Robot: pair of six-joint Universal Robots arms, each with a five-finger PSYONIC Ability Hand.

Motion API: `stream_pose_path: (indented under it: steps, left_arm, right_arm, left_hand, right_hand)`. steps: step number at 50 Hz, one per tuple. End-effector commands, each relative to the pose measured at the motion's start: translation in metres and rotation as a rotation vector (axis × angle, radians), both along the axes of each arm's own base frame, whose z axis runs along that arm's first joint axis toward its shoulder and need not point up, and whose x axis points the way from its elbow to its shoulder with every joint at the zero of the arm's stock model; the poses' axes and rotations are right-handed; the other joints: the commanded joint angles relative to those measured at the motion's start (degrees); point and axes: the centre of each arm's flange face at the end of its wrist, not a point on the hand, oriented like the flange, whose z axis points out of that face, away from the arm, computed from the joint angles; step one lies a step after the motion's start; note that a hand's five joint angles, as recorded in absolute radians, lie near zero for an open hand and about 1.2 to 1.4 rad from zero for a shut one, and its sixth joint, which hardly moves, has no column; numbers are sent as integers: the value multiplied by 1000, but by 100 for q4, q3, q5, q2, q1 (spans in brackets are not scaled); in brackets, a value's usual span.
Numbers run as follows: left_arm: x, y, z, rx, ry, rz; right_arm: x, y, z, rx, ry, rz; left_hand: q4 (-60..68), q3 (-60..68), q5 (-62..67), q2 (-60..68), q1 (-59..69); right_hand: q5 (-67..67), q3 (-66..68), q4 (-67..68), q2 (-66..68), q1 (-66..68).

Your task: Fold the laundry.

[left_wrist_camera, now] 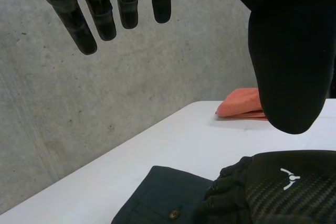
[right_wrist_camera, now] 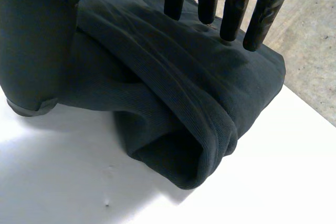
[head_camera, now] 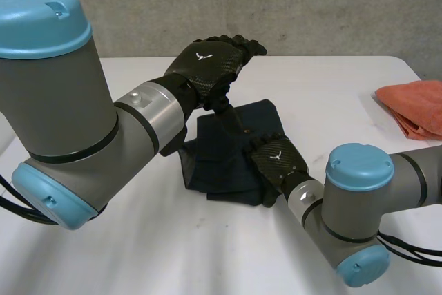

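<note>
A dark navy garment (head_camera: 224, 153) lies folded in a thick bundle on the white table (head_camera: 324, 94). My right hand (head_camera: 277, 160) rests on the bundle's near right part. In the right wrist view its straight fingers (right_wrist_camera: 233, 9) press down on the top layer of the garment (right_wrist_camera: 173, 82), so it is open. My left hand (head_camera: 214, 60) hovers in the air above the bundle's far edge, fingers (left_wrist_camera: 100, 9) straight and holding nothing. Under it the left wrist view shows the garment (left_wrist_camera: 157, 192) with a button, and my right hand (left_wrist_camera: 283, 187) on it.
An orange cloth (head_camera: 414, 105) lies folded at the table's far right edge, also seen beyond the garment as the orange cloth (left_wrist_camera: 241, 103). A grey concrete wall (head_camera: 276, 5) stands behind the table.
</note>
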Motion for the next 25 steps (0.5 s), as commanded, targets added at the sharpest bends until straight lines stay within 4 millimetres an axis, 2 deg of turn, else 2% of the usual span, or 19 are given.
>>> stream_pose_path:
  steps: [1, 8, 17, 21, 25]
  left_arm:
    - [0, 0, 1, -1, 1, 1]
    - [0, 0, 0, 2, 1, 0]
    - [1, -1, -1, 4, 1, 4]
    - [2, -1, -3, 10, -4, 4]
    - [2, 0, -4, 12, -6, 4]
  right_arm:
    - [5, -8, 0, -30, -1, 5]
    - [11, -17, 5, -63, -21, 8]
    - [19, -30, 1, -78, -31, 9]
    - [22, -35, -3, -77, -28, 8]
    - [25, -40, -3, -85, -35, 8]
  left_hand:
    - [-160, -206, -264, -171, -84]
    - [-160, -206, -264, -171, -84]
    - [-160, -206, -264, -171, -84]
    - [-160, -206, -264, -171, -84]
    - [-160, -206, -264, -171, -84]
  right_hand:
    - [-321, -244, -340, -254, -76]
    - [-196, -118, -215, -128, 50]
    - [409, 487, 390, 477, 655]
    - [1417, 1494, 1398, 1484, 1662]
    - [3988, 4065, 3969, 4055, 4233]
